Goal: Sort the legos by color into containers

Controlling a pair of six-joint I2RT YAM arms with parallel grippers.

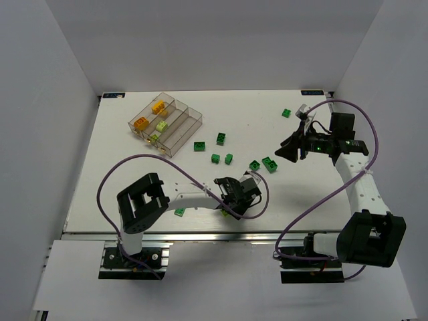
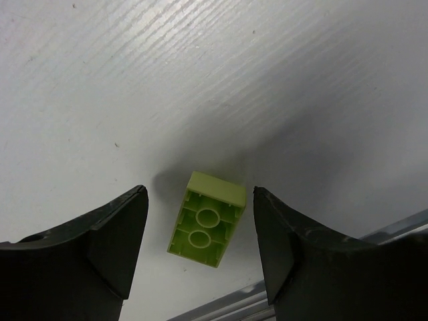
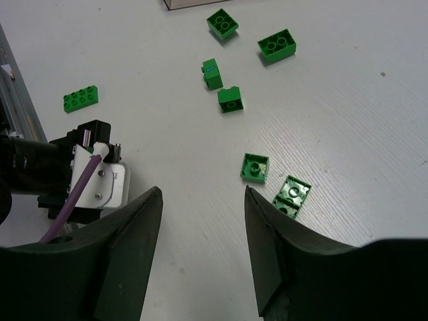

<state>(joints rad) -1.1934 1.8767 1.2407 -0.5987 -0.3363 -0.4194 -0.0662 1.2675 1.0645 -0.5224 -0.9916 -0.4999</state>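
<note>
Though untouched, brick [image 2: 206, 221] between left fingers [image 2: 115, 235].

The light is bright and even, and it comes from above. My white table [image 1: 120, 144] looks almost too bright in the top view. Under my left wrist, a soft grey shadow lies beside the lime brick [image 2: 206, 221], which looks sharp. My left fingers [image 2: 100, 254] are dark and show little detail.

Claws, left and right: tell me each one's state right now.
Left claw: open, straddling a lime green Lego brick, not touching it.
Right claw: open, holding nothing.
</note>
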